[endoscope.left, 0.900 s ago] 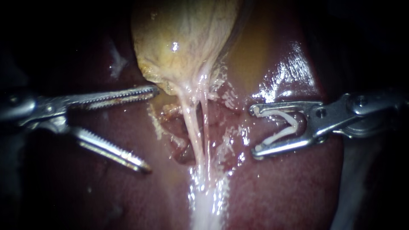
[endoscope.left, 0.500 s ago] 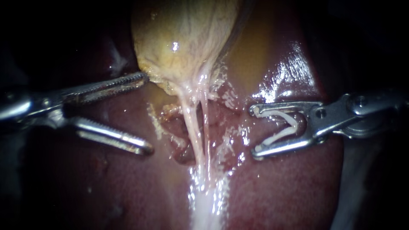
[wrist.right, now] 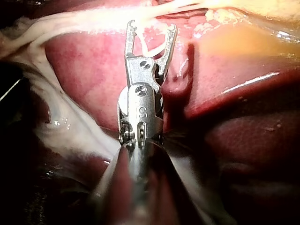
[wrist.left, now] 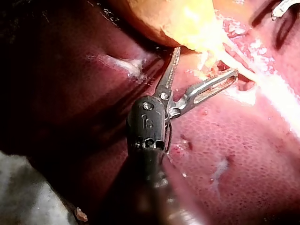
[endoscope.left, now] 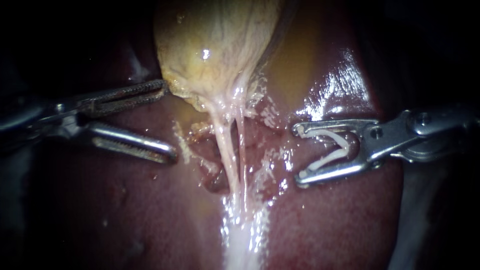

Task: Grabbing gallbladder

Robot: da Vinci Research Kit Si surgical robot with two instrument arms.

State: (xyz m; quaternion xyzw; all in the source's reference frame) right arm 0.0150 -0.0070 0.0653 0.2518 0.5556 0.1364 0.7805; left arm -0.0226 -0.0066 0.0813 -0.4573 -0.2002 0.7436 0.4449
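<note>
The upper part of the gallbladder [endoscope.left: 215, 50] is cut off by the edge of the endoscope view. Only its lower body and tapering neck show, lying on the liver [endoscope.left: 325, 220].

The shaft of the left instrument [endoscope.left: 169, 119] is lost in shadow, well out from the gallbladder. Its jaws stand moderately open and hold nothing. One jaw tip lies at the gallbladder's lower edge on the near side, but neither the endoscope nor the left wrist view confirms contact. The other jaw lies over liver, below the gallbladder and apart from it.

A pale stalk [endoscope.left: 232, 150] runs down from the gallbladder's neck. The right instrument [endoscope.left: 297, 154] sits beyond this stalk, below the gallbladder and clear of it. Its jaws are spread wide, and a white clip [endoscope.left: 332, 147] is seated between them with its legs against both jaws.

Compared with the earlier pictures, the left jaws have narrowed and risen toward the gallbladder. The nearer tip was just under its bottom edge and is now at its side edge. The right instrument and clip are unchanged.
</note>
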